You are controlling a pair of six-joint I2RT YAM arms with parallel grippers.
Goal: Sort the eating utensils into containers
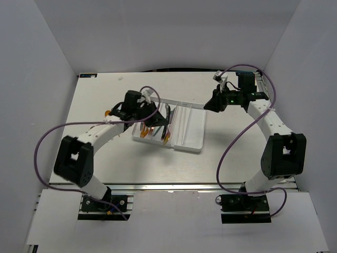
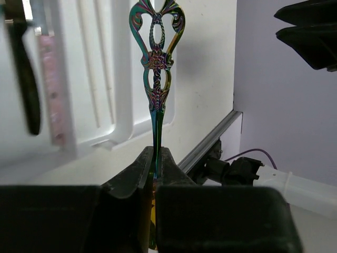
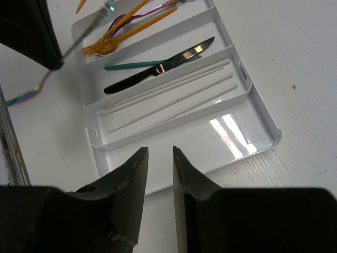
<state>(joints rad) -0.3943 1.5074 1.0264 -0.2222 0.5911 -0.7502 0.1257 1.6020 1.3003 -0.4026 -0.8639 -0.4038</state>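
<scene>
The white tray (image 1: 192, 132) lies mid-table with four long compartments. In the right wrist view the tray (image 3: 263, 126) holds orange-gold forks (image 3: 113, 41) in its far compartment. A teal knife (image 3: 129, 65) and a black knife (image 3: 158, 71) lie in the second. Pale chopsticks (image 3: 168, 97) lie in the third. The nearest compartment is bare. My left gripper (image 1: 159, 115) is shut on the iridescent spoon (image 2: 156, 79), ornate handle end outward, over the tray's left part; its gold bowl shows toward the tray's near edge. The spoon also shows in the right wrist view (image 3: 23, 96). My right gripper (image 3: 160, 153) is open and empty at the tray's far right corner.
A small orange thing (image 1: 108, 112) shows beside the left arm, left of the tray. Grey walls enclose the table on three sides. A metal rail (image 2: 210, 142) runs along the table's near edge. Purple cables hang from both arms.
</scene>
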